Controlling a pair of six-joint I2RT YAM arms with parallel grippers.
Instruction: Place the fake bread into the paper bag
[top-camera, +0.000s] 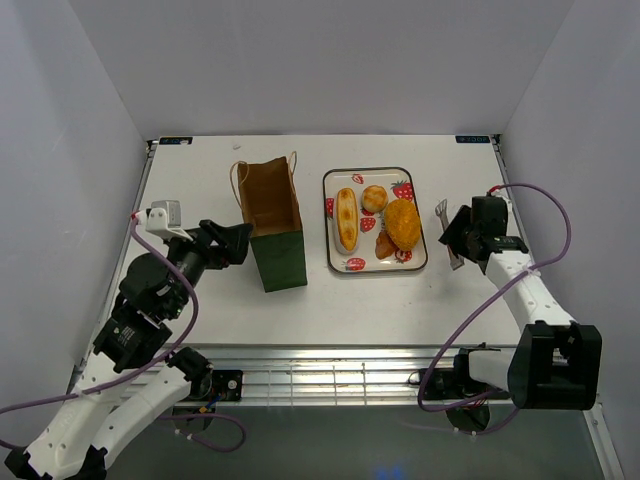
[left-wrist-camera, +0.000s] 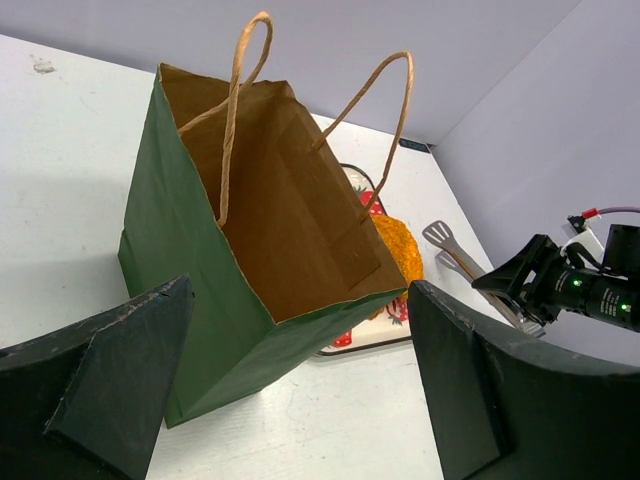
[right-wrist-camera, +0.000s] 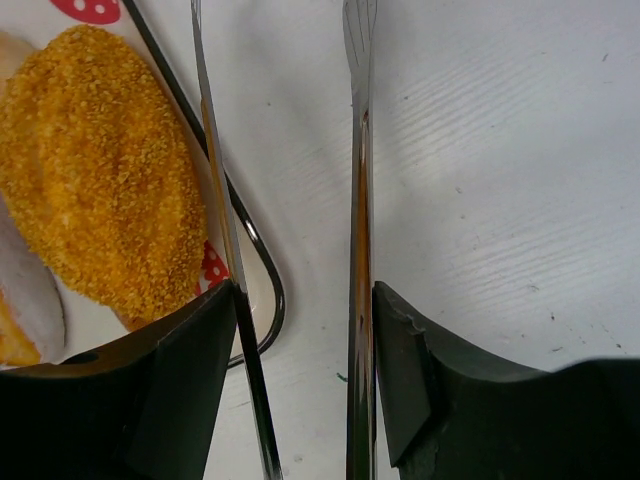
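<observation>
The paper bag (top-camera: 272, 215) stands upright and open at left of centre, dark green outside and brown inside; it also shows in the left wrist view (left-wrist-camera: 190, 260). On the tray (top-camera: 335, 180) lie the long roll (top-camera: 346, 219), the small round bun (top-camera: 374, 198), the large oval orange bun (top-camera: 403, 224) and the small dark-brown piece (top-camera: 386, 245). My left gripper (top-camera: 240, 243) is open and empty held high beside the bag. My right gripper (top-camera: 452, 238) is right of the tray, part open around metal tongs (right-wrist-camera: 358, 200) whose two arms stand apart, tips on the table beside the oval bun (right-wrist-camera: 100, 180).
The tray's dark rim (right-wrist-camera: 255, 250) lies close to the left tong arm. The bag's two loop handles (left-wrist-camera: 240, 90) stand above its mouth. White walls enclose the table on the left, back and right.
</observation>
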